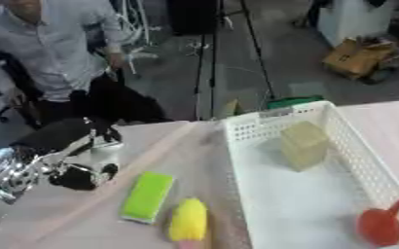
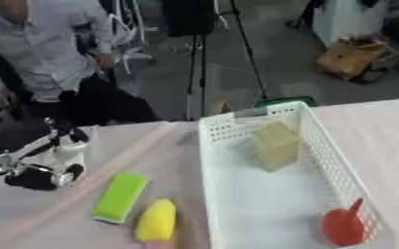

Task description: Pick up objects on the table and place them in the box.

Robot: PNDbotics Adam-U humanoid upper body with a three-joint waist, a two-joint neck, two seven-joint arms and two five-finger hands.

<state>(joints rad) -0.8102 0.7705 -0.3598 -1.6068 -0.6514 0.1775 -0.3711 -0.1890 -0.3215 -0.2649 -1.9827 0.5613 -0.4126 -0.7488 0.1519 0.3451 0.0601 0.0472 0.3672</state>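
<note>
A lime-green flat block lies on the pale table, just left of the white lattice basket. A yellow rounded object sits beside it, nearer the front edge. Inside the basket a tan block stands near the far wall, and a red scoop-like thing with a handle rests in the near right corner. My left hand, black and silver, hovers low over the table a little left of the green block, touching neither object. The right hand shows in no view.
A person in a grey shirt sits beyond the table's far left edge, not touching anything. A tripod, cables and a cardboard box are on the floor behind. Bare table continues right of the basket.
</note>
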